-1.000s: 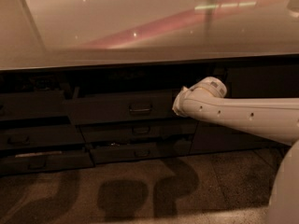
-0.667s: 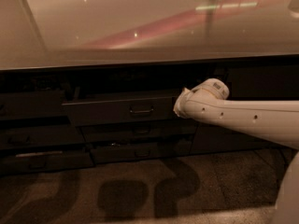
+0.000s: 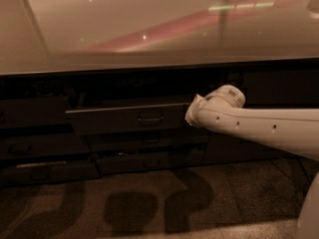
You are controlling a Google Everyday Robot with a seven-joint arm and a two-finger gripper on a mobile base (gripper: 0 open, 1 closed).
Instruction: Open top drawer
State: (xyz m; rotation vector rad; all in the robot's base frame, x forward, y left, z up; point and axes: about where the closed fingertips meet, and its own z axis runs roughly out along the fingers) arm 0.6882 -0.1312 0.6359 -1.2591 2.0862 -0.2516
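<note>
Top drawer (image 3: 114,119) farther out; claw (image 3: 191,114) at right edge

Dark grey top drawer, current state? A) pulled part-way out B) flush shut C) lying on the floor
A: the dark grey top drawer front juts forward of the shorter drawer fronts below, with its top edge showing; the gripper is at its right end.

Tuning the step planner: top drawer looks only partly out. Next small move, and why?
Probably a short, straight pull back toward the base. The top drawer front stands only slightly proud of the lower drawers, and the pincer sits at its right end, so it seems placed to draw it further.
</note>
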